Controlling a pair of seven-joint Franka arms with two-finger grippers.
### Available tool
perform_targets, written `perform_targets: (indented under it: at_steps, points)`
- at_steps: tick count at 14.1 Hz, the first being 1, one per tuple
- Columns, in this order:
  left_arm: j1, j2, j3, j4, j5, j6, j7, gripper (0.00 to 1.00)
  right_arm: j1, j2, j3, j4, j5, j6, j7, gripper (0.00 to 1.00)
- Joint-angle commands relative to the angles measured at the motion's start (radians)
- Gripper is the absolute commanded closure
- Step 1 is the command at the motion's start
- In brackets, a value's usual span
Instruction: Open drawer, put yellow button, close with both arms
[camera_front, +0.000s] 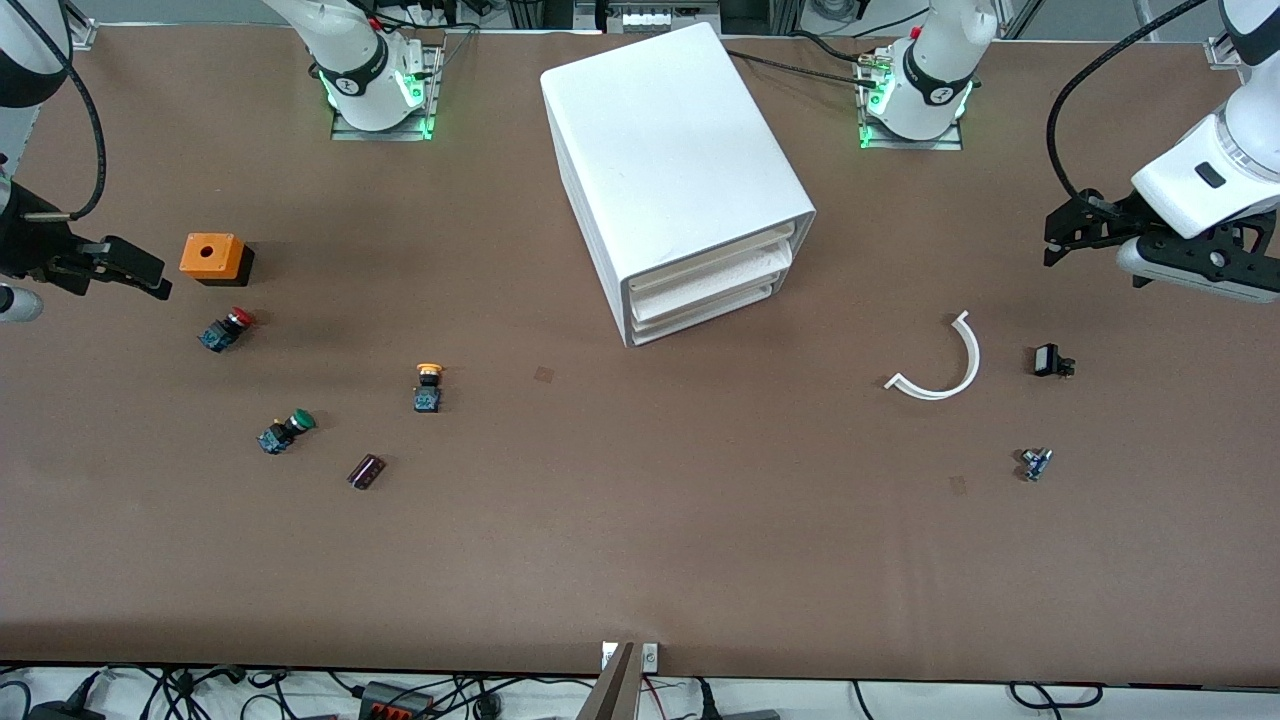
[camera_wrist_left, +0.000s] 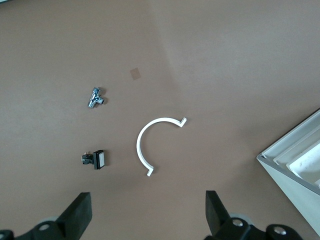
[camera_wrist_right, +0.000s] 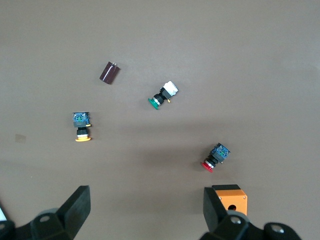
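The brown table (camera_front: 640, 560) carries a large white boxy cabinet (camera_front: 670, 160) at its middle, near the robots' bases. The cabinet's three shallow white plastic drawers face the front camera at an angle; the topmost drawer (camera_front: 715, 262) sits flush, shut.

The white jointed left arm (camera_front: 1215, 165) is raised over the table at its own end, its black two-finger left gripper (camera_wrist_left: 147, 212) empty with fingers spread wide. The white jointed right arm (camera_front: 25, 60) is raised over its own end, its black right gripper (camera_wrist_right: 145, 212) likewise spread wide and empty, over the table just beside an orange square box with a round hole (camera_front: 212, 257).

Toward the left arm's end lie a white curved plastic strip (camera_front: 945, 365), a small black block with a white face (camera_front: 1050, 360) and a small metal fitting (camera_front: 1035, 464).

Toward the right arm's end, the yellow button (camera_front: 428, 386), with yellow-orange cap, black collar and blue body, lies on its side, nearer to the front camera than the cabinet and well apart from it. A red-capped button (camera_front: 225, 330) lies near the orange box. A green-capped button (camera_front: 285, 430) and a dark maroon cylinder (camera_front: 366, 471) lie nearer to the camera.
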Motion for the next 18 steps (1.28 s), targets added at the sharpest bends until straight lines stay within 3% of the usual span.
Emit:
perform_targets:
  at_steps: [1,11,16,18]
  points:
    - [-0.002,-0.006,-0.007,0.017,0.017,-0.024,-0.012,0.0,0.002,-0.008,0.002,-0.009,-0.01,0.012,-0.008,0.0]
    - [-0.005,-0.004,-0.007,0.017,0.019,-0.03,-0.014,0.0,0.019,0.004,0.005,-0.004,-0.007,0.006,-0.01,0.0]
    - [-0.006,0.022,-0.062,0.031,0.007,-0.253,0.002,0.0,0.066,0.053,0.006,-0.004,0.001,0.006,-0.008,0.0]
    - [-0.005,0.036,-0.077,0.031,-0.062,-0.329,0.008,0.0,0.112,0.084,0.006,-0.007,0.002,0.003,-0.008,0.0]
